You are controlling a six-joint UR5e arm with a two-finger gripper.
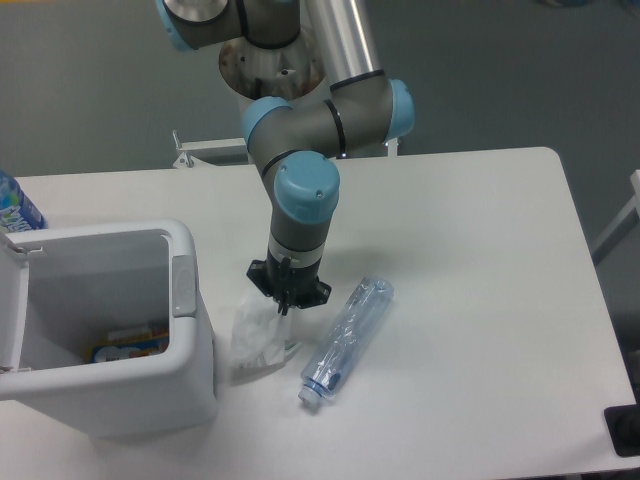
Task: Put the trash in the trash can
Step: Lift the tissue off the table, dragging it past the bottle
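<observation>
Now end effector (287, 303): pinched on wrapper (255, 335) top | wrapper: centre-left, beside trash can (190, 330), light, floppy | bottle (345, 338): on tabletop (480, 260), crinkly, grab middle

The blue-labelled bottle (14, 208) behind the trash can (190, 360) is cut by the left edge. The can's hinged lid (10, 300) runs off that edge too. Inside the can, coloured packaging (128, 343) is too blurred to identify. Right of the can, the gripper's (287, 305) fingertips are too small to separate.
</observation>
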